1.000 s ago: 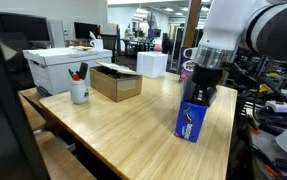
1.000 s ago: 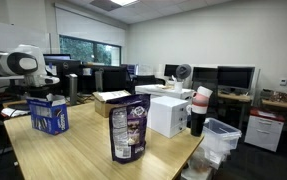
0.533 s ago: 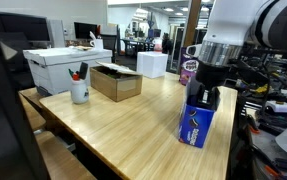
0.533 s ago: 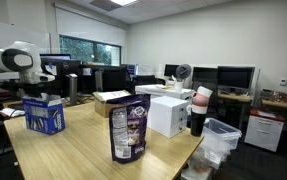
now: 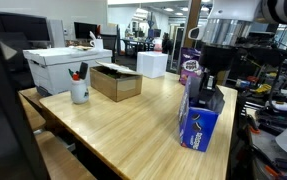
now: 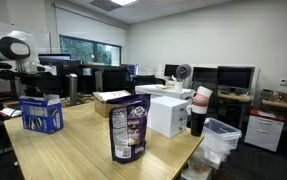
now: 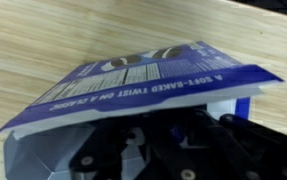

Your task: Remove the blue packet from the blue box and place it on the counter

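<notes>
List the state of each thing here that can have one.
blue box, upright, top flaps open
claw, shut, down inside the blue box
blue packet, hidden from view
brown box, top open
white storage box, lid on
mug, upright, pens inside
purple snack bag, standing upright

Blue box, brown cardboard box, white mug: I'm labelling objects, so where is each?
blue box (image 5: 197, 130): an exterior view, front face
brown cardboard box (image 5: 118, 88): an exterior view, near side wall
white mug (image 5: 79, 94): an exterior view, its body
</notes>
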Controlling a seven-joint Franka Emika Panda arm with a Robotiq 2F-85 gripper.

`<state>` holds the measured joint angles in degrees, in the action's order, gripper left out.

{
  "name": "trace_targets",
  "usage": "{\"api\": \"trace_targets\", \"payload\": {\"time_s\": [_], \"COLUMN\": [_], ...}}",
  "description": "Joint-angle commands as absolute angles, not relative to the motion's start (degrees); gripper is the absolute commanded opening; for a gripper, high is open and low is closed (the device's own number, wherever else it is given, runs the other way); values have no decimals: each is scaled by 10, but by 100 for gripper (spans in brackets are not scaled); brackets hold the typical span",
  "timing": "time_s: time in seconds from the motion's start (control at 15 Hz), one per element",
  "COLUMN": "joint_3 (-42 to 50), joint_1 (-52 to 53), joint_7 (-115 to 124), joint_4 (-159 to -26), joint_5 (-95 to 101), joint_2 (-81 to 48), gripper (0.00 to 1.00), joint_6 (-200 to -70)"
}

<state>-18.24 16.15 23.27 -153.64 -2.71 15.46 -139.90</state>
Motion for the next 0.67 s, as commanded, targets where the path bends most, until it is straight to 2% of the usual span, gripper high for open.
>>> {"api": "trace_targets", "payload": {"time_s": [0.0, 0.6], "joint_3": [-186, -196], "joint_1": [163, 161], "joint_7": [230, 235], "joint_4": [-1524, -1479], "joint_5": [-38, -30], "joint_2": [188, 239], "gripper": [5, 5], "joint_6": [-1360, -1283]}}
